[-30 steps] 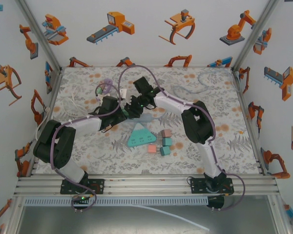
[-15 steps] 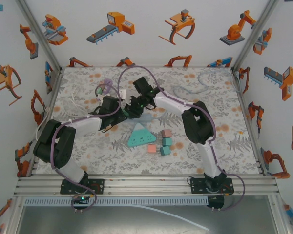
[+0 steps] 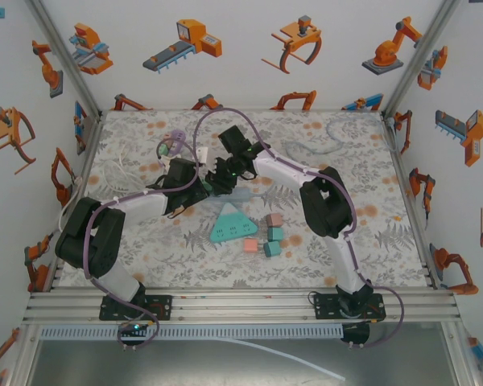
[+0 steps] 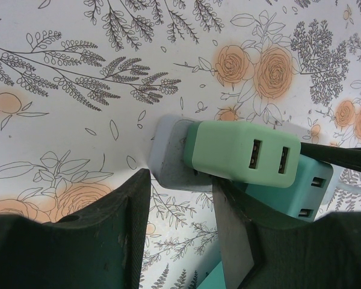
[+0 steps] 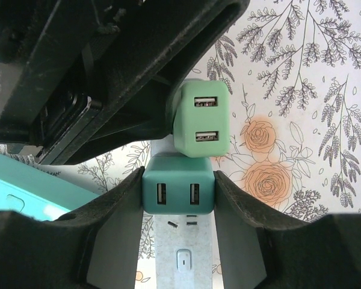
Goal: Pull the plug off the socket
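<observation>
Gripping teal plug (image 5: 178, 195) with right gripper (image 5: 178, 179), jaws narrow against its sides; seated in grey socket (image 5: 182, 241). Just beyond it on socket, green plug (image 5: 201, 120). Pinching socket's end with left gripper (image 4: 180, 186), jaws narrow, touching beside green plug.

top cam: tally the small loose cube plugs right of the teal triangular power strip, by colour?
Pink plastic cube plugs: 2
Teal plastic cube plugs: 2
Total: 4
</observation>
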Controlling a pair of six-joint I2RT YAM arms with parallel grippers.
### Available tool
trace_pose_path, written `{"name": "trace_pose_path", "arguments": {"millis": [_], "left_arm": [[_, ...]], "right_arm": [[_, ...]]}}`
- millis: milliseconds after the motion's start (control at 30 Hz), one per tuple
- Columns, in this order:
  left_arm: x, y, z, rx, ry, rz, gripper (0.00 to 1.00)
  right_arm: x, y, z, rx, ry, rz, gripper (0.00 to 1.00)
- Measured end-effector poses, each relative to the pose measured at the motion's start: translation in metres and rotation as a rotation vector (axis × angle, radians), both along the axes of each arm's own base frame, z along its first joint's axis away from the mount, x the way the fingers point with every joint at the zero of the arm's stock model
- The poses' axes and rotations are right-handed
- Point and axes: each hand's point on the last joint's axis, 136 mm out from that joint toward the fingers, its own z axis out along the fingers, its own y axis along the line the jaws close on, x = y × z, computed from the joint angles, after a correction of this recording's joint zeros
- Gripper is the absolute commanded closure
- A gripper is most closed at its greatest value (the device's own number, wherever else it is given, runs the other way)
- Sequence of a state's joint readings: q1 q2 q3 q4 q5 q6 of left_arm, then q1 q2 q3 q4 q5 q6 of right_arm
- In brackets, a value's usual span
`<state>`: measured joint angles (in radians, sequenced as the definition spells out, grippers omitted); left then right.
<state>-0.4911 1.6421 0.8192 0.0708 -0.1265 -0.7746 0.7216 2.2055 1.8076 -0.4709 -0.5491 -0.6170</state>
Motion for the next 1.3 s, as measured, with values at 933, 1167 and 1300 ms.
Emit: {"name": "trace_pose_path", "arguments": {"millis": [933,1167,1300], "left_arm": [[0.009,-0.004,0.000,-0.030,-0.025,-0.003,0.56],[0.011,-0.005,0.000,-0.032,-0.030,-0.001,0.56],[0.011,-0.005,0.000,-0.026,-0.035,0.002,0.56]], "right_arm": [[0.009,-0.004,0.014,-0.090,0.004,-0.104,1.00],[0.012,-0.005,0.017,-0.093,0.011,-0.133,0.96],[0.014,0.009,0.051,-0.022,0.018,-0.211,0.92]]}}
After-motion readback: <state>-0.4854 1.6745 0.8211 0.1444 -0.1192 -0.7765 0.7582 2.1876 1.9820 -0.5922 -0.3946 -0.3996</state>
